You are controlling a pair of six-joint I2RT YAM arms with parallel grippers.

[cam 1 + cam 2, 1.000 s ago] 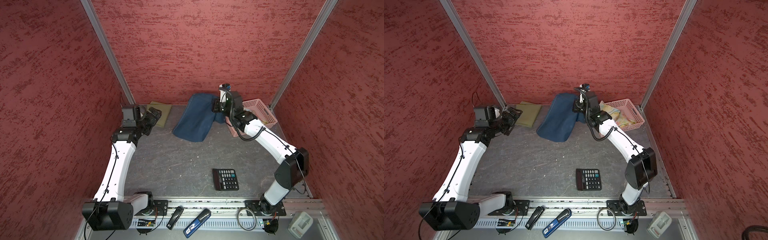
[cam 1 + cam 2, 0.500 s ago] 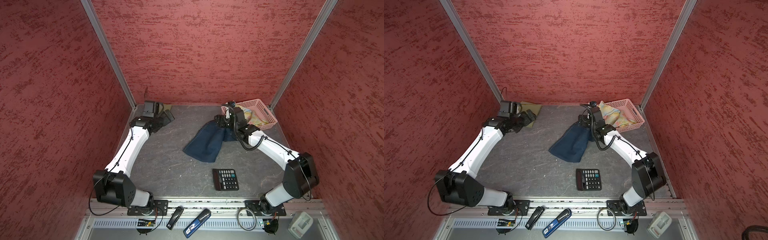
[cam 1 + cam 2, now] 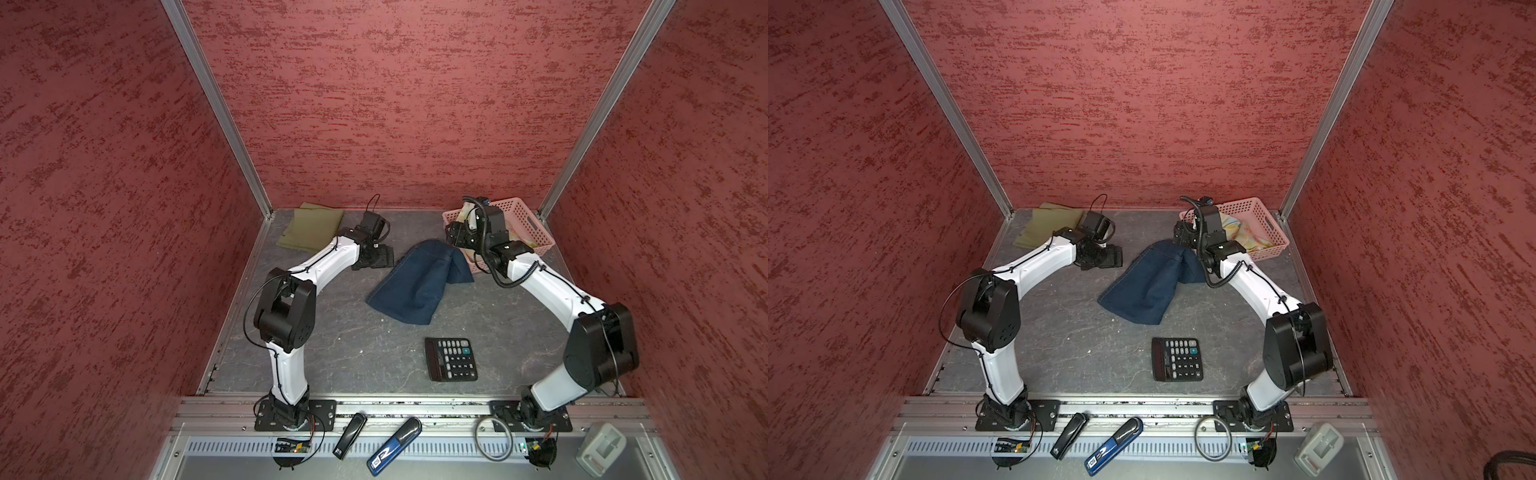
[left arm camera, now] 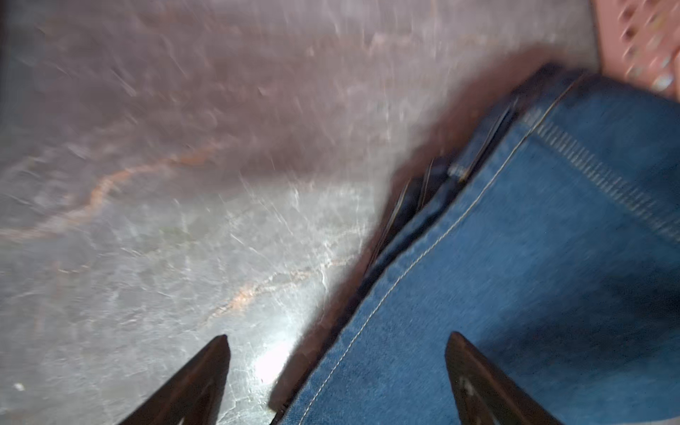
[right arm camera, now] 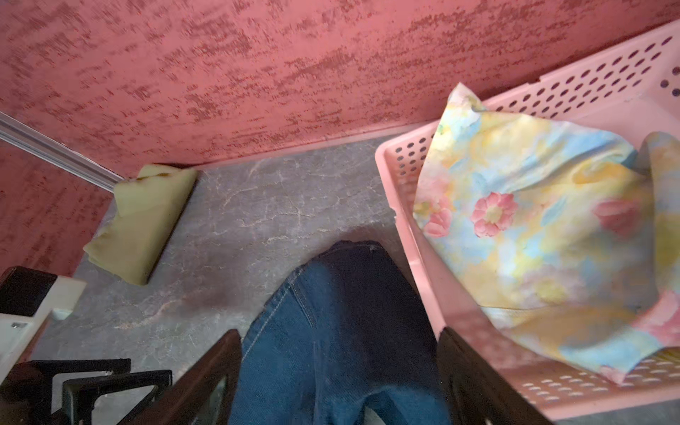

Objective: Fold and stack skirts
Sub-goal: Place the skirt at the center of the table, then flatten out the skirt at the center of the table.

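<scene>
The dark blue denim skirt (image 3: 417,282) (image 3: 1148,284) lies crumpled mid-table, its upper end against the basket. My right gripper (image 3: 455,237) (image 5: 338,333) hovers open above that end, denim (image 5: 331,331) showing between its spread fingers but not pinched. To the skirt's left my left gripper (image 3: 376,259) (image 4: 336,340) is open at the denim's stitched edge (image 4: 515,294), one finger over cloth, one over bare table. The olive-green skirt (image 3: 311,228) (image 3: 1048,226) (image 5: 143,220) lies folded in the back left corner. The floral skirt (image 3: 1241,228) (image 5: 533,228) sits bunched in the basket.
A pink perforated basket (image 3: 528,214) (image 3: 1264,212) (image 5: 415,279) stands at the back right against the wall. A black calculator (image 3: 451,359) (image 3: 1177,359) lies near the front. Red walls close in three sides; a stapler and small tools rest on the front rail.
The right gripper brought the raised denim skirt down from the back toward the middle, opened and let it go. The left arm swung from the left corner over to the skirt's left edge.
</scene>
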